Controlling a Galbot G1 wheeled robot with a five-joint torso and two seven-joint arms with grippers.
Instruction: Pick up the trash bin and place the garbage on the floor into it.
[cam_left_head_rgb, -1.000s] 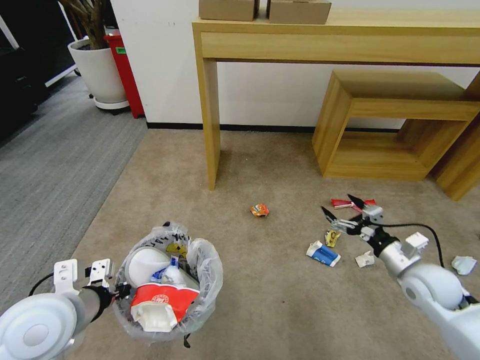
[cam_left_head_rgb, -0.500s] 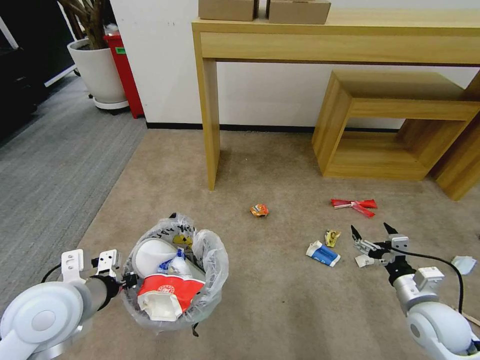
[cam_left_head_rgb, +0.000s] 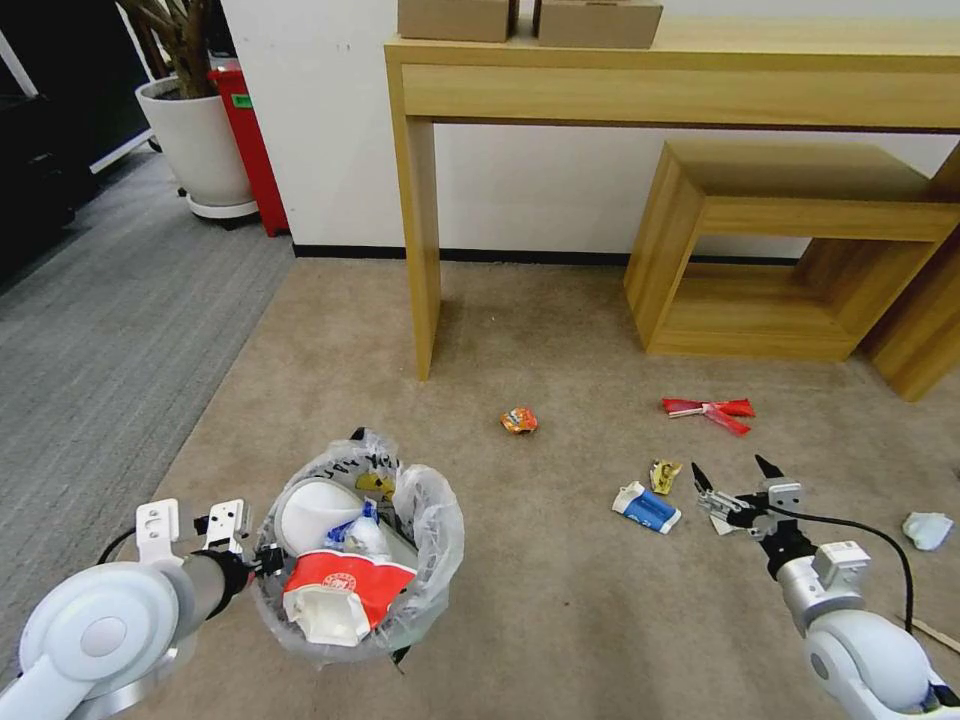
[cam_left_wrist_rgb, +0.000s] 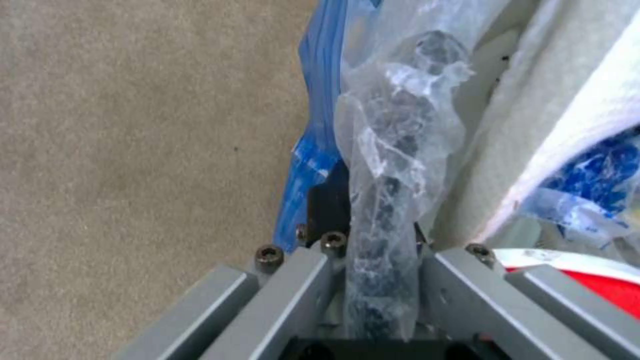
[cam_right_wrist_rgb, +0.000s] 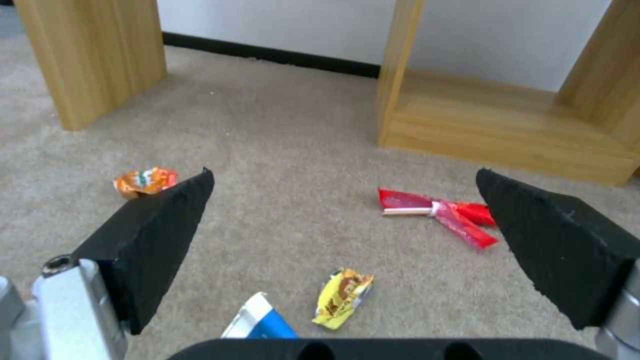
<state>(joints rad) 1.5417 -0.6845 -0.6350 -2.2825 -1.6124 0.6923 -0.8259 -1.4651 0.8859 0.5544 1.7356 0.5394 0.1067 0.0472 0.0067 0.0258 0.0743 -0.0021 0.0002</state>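
The wooden table is cut off by the frame's edge.

Illumination is bright, even and diffuse. Shadows are soft: a faint one lies on the floor (cam_left_head_rgb: 560, 600) under the wooden table (cam_left_head_rgb: 680, 80). The head view bows straight lines toward its edges. The left wrist view is soft and blurred at close range.

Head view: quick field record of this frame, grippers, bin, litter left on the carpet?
left gripper: shut on the trash bin rim
trash bin contents: red-and-white cup, white slipper
right gripper: open, empty, above crumpled white paper
floor litter: orange packet, red wrappers, yellow wrapper, blue carton
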